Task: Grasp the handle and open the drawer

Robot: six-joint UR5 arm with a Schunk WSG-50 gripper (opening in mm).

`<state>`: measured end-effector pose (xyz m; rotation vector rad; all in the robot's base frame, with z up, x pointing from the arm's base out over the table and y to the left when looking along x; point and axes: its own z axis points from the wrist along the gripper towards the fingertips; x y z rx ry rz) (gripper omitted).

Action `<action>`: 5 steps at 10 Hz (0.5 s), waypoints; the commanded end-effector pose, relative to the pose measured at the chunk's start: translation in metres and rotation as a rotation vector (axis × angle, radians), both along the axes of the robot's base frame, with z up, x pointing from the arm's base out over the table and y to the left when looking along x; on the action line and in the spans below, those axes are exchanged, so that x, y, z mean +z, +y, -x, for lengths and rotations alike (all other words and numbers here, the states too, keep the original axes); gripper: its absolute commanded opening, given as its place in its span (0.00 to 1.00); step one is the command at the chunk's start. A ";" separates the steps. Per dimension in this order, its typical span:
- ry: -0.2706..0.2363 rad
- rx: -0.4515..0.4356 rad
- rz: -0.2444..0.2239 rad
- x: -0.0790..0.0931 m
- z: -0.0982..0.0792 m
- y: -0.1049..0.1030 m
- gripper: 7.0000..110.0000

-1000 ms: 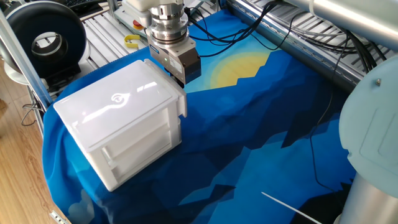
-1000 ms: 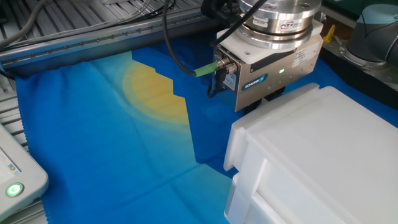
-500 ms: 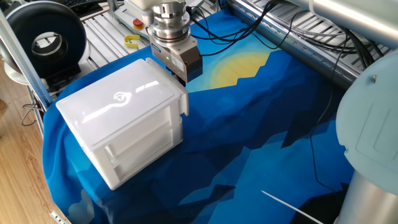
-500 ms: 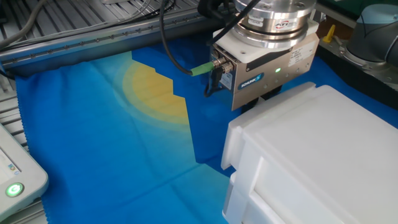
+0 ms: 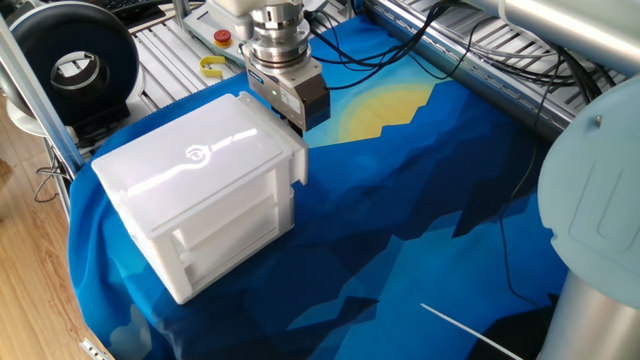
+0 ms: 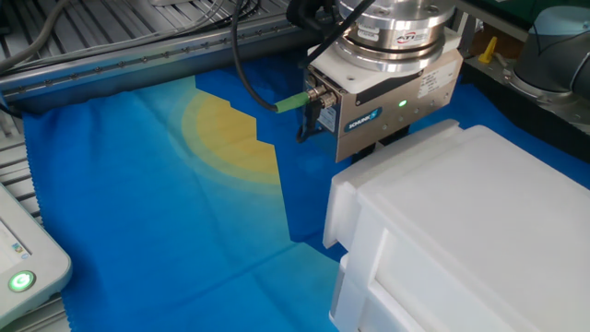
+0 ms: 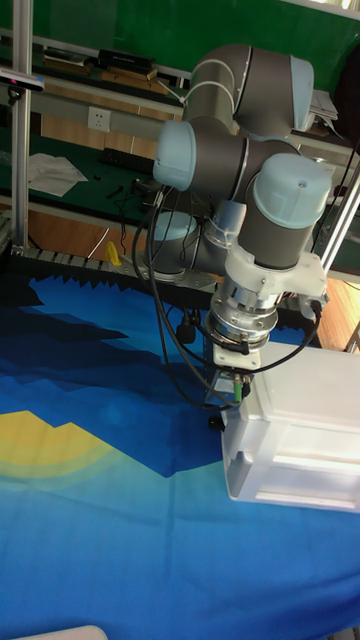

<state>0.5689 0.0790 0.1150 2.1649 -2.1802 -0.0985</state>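
My claw (image 6: 392, 146) sits low behind the glossy white cabinet (image 5: 200, 165), fingers hidden; can't tell its grip. Top drawer (image 5: 225, 238) appears slightly open; handle unseen. Blue cloth (image 5: 420, 220) covers desk.

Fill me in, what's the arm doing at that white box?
The arm has its pincer down behind the top back edge of the white cabinet, which sits on the blue cloth. The task is to pull a drawer open by its knob, but no knob shows in any view, and the pincer's fingers are hidden behind the cabinet. The top drawer looks slightly open.
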 end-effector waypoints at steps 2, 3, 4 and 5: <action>0.009 0.003 -0.016 0.003 0.000 -0.002 0.00; 0.009 0.002 -0.014 0.004 0.000 -0.001 0.00; 0.009 -0.001 -0.017 0.004 0.000 0.000 0.00; 0.009 -0.001 -0.017 0.004 0.000 0.000 0.00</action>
